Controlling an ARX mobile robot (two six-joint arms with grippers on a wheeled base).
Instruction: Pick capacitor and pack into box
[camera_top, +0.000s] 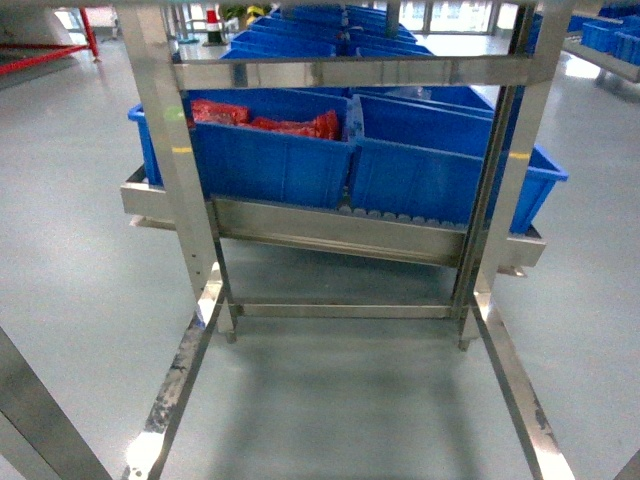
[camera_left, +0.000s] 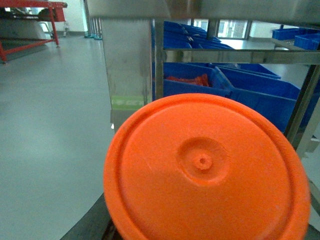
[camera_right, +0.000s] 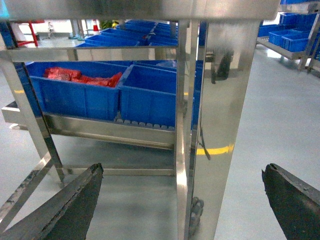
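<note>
Right gripper (camera_right: 182, 200) spread wide, empty, facing the steel rack (camera_right: 220, 125) and blue bins (camera_top: 270, 150); left gripper holding the orange disc (camera_left: 205, 170) filling its view.

A stainless steel rack (camera_top: 190, 200) fills the head view, standing on a pale grey floor (camera_top: 70, 280). On a low steel conveyor behind it sit two blue plastic bins side by side and touching: the left bin (camera_top: 270, 160) holds red packets (camera_top: 265, 122), the right bin (camera_top: 440, 175) shows no contents from this angle. More blue bins (camera_top: 320, 35) line up farther back, behind a steel crossbar (camera_top: 350, 72). A red frame (camera_top: 50, 45) stands far left.
</note>
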